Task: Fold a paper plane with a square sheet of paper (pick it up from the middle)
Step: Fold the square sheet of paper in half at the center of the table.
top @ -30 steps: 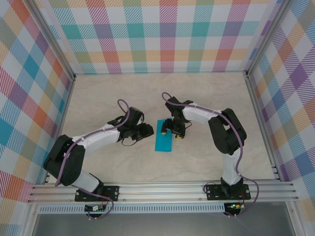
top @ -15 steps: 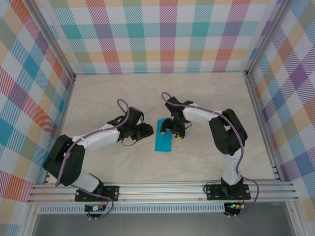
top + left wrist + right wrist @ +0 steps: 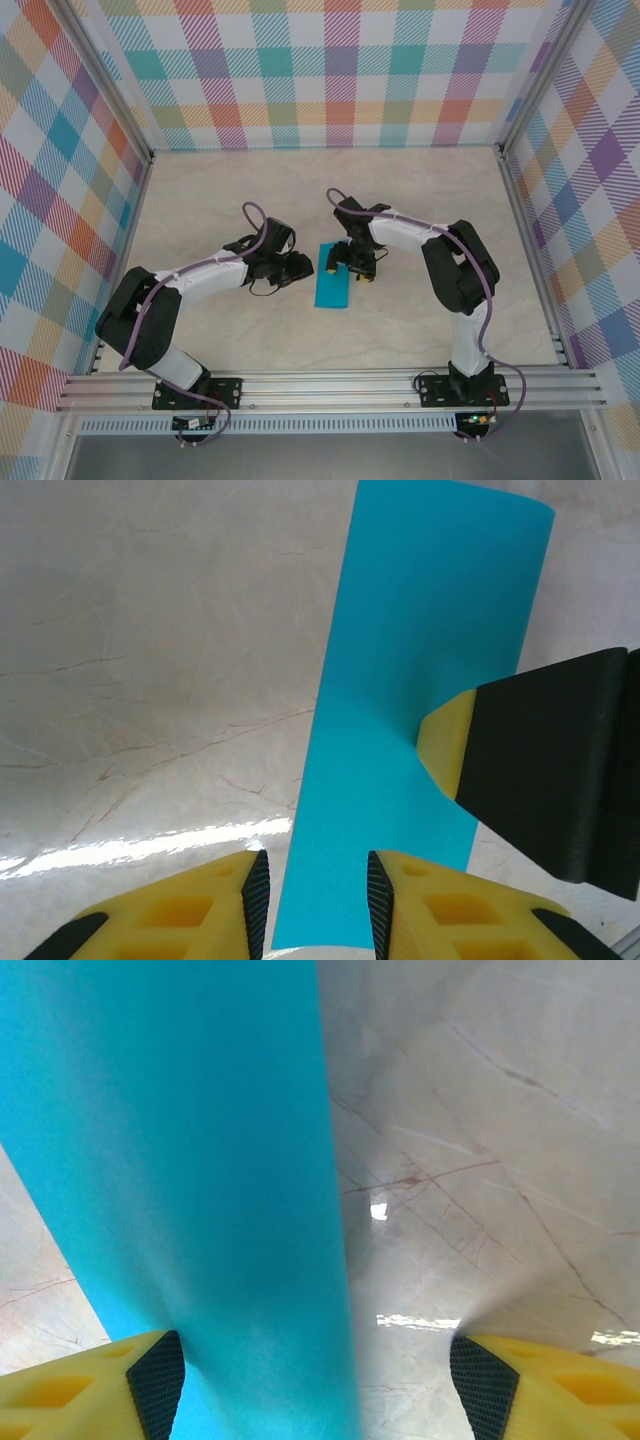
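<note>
The square sheet of paper (image 3: 331,288) is teal and lies flat on the table as a narrow folded rectangle, not a dart. In the left wrist view the sheet (image 3: 400,680) runs away from the camera, and my left gripper (image 3: 318,880) stands open with the sheet's left edge in the gap between its fingers. From above, the left gripper (image 3: 302,266) sits just left of the sheet. My right gripper (image 3: 346,271) is open wide over the sheet's far end. One of its fingertips (image 3: 447,748) rests on the paper's right side. In the right wrist view the sheet (image 3: 190,1160) lies by the left finger (image 3: 160,1380).
The marble-look table (image 3: 420,200) is boxed in by plaid walls (image 3: 340,70) at the back and on both sides. An aluminium rail (image 3: 330,385) carrying both arm bases runs along the near edge. Both forearms converge on the middle of the table.
The left arm has shifted a little, its elbow and wrist edging up and right. The sheet and the right gripper have stayed where they were.
</note>
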